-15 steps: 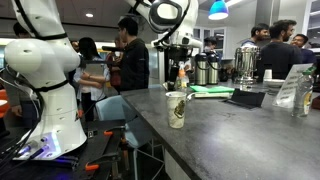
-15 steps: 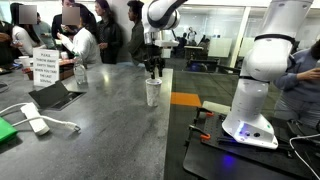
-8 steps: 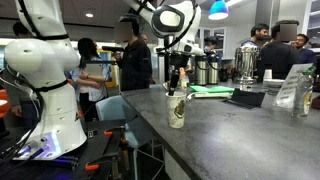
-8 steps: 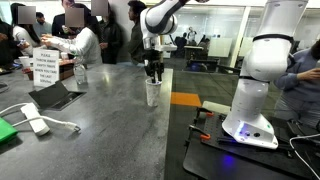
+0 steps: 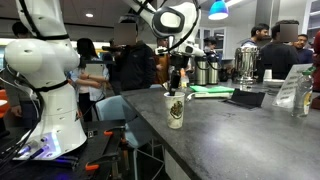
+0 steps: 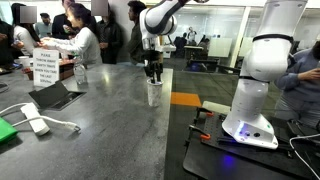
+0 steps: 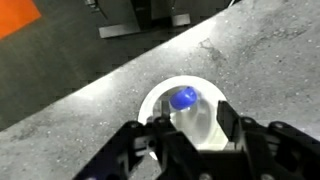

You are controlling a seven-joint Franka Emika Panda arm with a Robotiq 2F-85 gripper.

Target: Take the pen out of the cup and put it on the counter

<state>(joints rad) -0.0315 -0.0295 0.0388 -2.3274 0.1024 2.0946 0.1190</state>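
Note:
The cream-white cup (image 5: 176,111) with a dark emblem stands on the dark grey counter (image 5: 240,135) near its edge; it also shows in the other exterior view (image 6: 153,94). In the wrist view I look down into the cup (image 7: 160,98), and the pen's blue top (image 7: 183,98) pokes up inside it. My gripper (image 5: 177,87) hangs directly over the cup's mouth in both exterior views (image 6: 153,77). In the wrist view the gripper (image 7: 193,125) is open, with its fingers on either side of the cup's opening and nothing between them; the pen's top lies just past them.
On the counter lie a dark tablet (image 6: 55,95), a white gadget with a cable (image 6: 35,124), a bottle (image 6: 79,73), a sign stand (image 6: 44,66) and green sheets (image 5: 212,92). Metal urns (image 5: 244,63) stand far back. People stand behind the counter.
My gripper has come down towards the cup's mouth and its fingertips now reach just inside the rim. The cup has shifted and turned slightly.

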